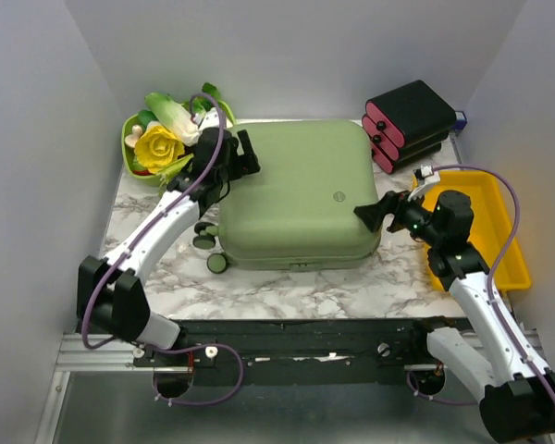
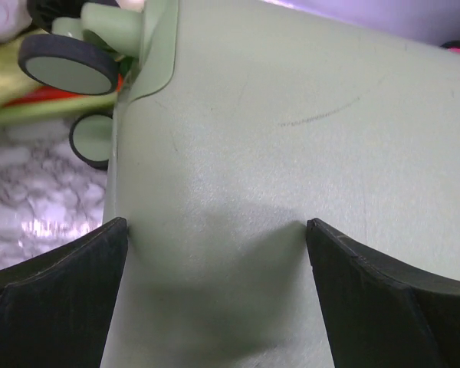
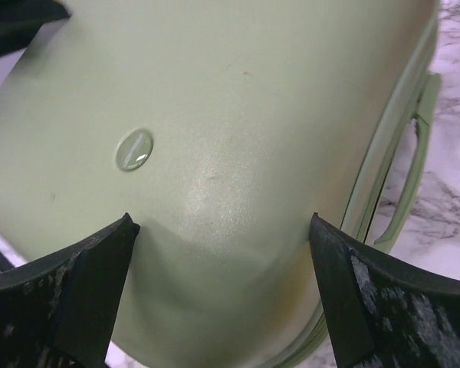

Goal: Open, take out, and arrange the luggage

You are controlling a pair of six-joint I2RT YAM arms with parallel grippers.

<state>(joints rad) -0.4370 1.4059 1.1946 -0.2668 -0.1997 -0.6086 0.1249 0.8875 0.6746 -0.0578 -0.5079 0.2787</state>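
Note:
The luggage (image 1: 296, 194) is a large pale sage-green suitcase lying flat and closed in the middle of the marble table, its wheels (image 1: 217, 263) at the near left. My left gripper (image 1: 243, 155) hovers open over its far-left corner. In the left wrist view the shell (image 2: 291, 138) fills the frame between the spread fingers of the left gripper (image 2: 215, 230), with two wheels (image 2: 69, 65) at the top left. My right gripper (image 1: 377, 211) stands open at the suitcase's right edge. The right wrist view shows the right gripper (image 3: 222, 226) over the lid, near the round logo (image 3: 134, 149) and side handle (image 3: 414, 176).
A black box with pink-red ends (image 1: 409, 120) stands at the back right. A shallow yellow tray (image 1: 486, 227) lies on the right under my right arm. A green bowl of flowers and vegetables (image 1: 162, 139) sits at the back left. White walls close in three sides.

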